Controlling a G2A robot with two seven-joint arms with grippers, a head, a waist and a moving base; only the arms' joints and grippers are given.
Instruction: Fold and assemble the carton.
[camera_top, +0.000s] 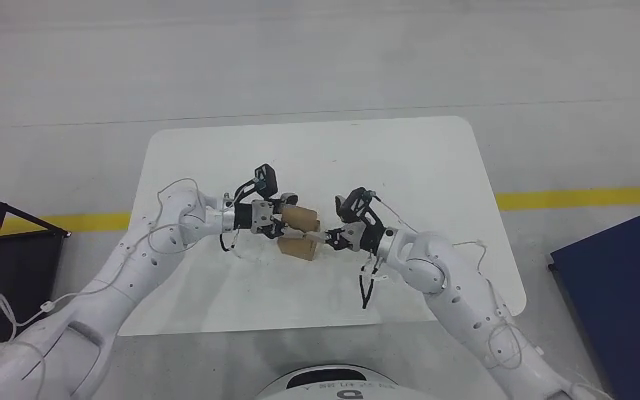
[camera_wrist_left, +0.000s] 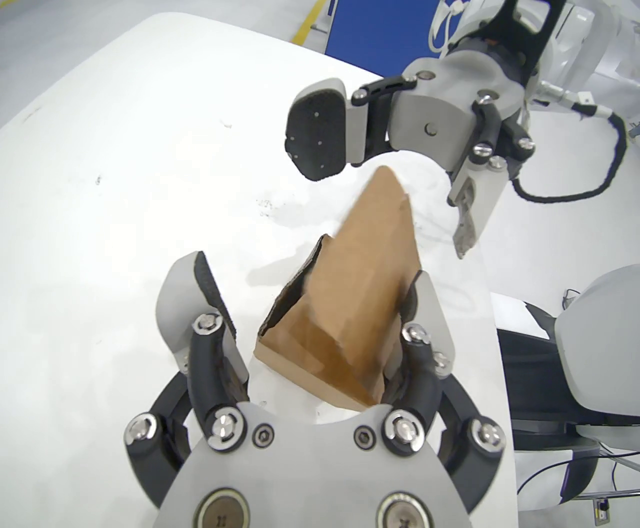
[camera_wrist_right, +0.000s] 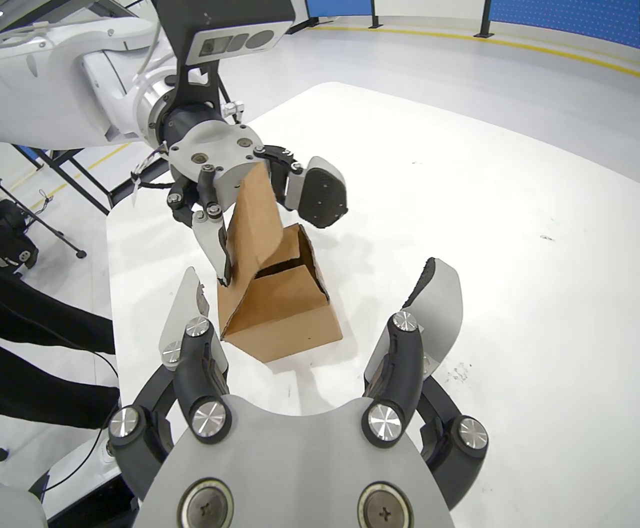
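Note:
A small brown carton (camera_top: 298, 235) lies on the white table (camera_top: 400, 170) between my two grippers. Its top is open and one long flap stands tilted upward (camera_wrist_right: 255, 220). My left gripper (camera_wrist_left: 310, 280) is open around the carton (camera_wrist_left: 340, 320), with one finger (camera_wrist_left: 425, 310) touching the raised flap and the other finger (camera_wrist_left: 200, 290) apart from it. My right gripper (camera_wrist_right: 312, 280) is open just short of the carton (camera_wrist_right: 285, 310), touching nothing. In the top view the left gripper (camera_top: 272, 218) and the right gripper (camera_top: 340, 225) face each other across it.
The table's near edge runs well clear of the carton. A black frame (camera_top: 20, 260) stands on the floor to the left and a blue panel (camera_top: 600, 290) to the right. Bare tabletop lies on the far side.

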